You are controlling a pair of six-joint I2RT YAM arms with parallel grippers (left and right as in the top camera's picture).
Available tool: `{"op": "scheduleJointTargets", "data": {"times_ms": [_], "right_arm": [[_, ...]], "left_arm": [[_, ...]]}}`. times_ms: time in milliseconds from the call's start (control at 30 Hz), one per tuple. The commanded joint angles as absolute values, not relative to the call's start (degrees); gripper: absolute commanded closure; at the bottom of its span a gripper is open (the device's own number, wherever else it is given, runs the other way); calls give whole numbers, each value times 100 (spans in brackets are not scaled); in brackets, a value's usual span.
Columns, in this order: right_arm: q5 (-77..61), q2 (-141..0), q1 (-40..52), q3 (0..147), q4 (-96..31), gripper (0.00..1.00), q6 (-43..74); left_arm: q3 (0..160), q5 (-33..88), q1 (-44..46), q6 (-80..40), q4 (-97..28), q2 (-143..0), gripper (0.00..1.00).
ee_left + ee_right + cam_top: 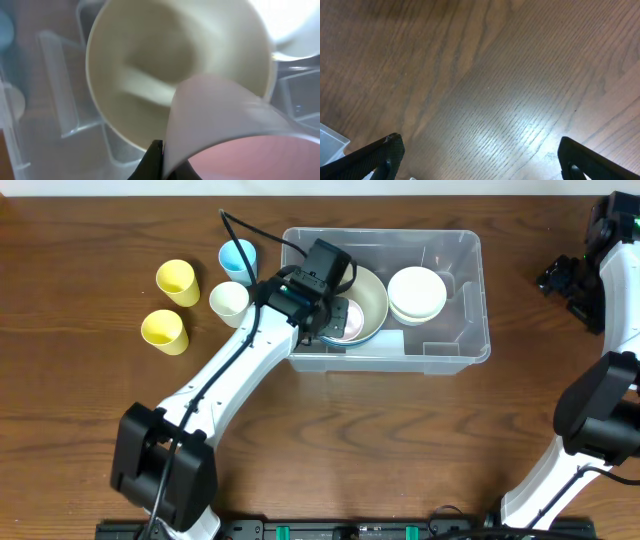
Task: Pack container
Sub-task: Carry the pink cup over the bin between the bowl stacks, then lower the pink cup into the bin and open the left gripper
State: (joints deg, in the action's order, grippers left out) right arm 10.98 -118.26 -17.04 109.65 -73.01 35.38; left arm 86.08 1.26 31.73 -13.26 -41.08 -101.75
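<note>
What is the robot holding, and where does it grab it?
The left claw pinches a pink cup by its rim. The right claw holds nothing.

Bowls [417, 292] sit in the container [455, 348]; cups [176, 280] stand left of it.

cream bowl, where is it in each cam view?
Overhead: cream bowl in the container's left half, partly under the left gripper.
Left wrist: fills the upper centre, behind the pink cup.
Right wrist: not in it.
Shared landmark: white bowls, top right in left wrist.
</note>
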Motion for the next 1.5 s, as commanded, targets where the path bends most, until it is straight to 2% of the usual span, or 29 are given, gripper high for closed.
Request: {"op": "scheduleJointTargets", "data": {"times_ms": [0, 400, 1467], "right_arm": [[1181, -11797, -1730, 10943, -7303, 1, 3597], [1181, -11797, -1730, 10943, -7303, 1, 3599], [1181, -11797, -1730, 10943, -7303, 1, 3599]], "left_arm": [[8827, 89, 3387, -840, -3979, -9682, 94], [8827, 82, 4171, -360, -3793, -9756, 94], [8825, 78, 4176, -366, -3470, -10707, 94]]}}
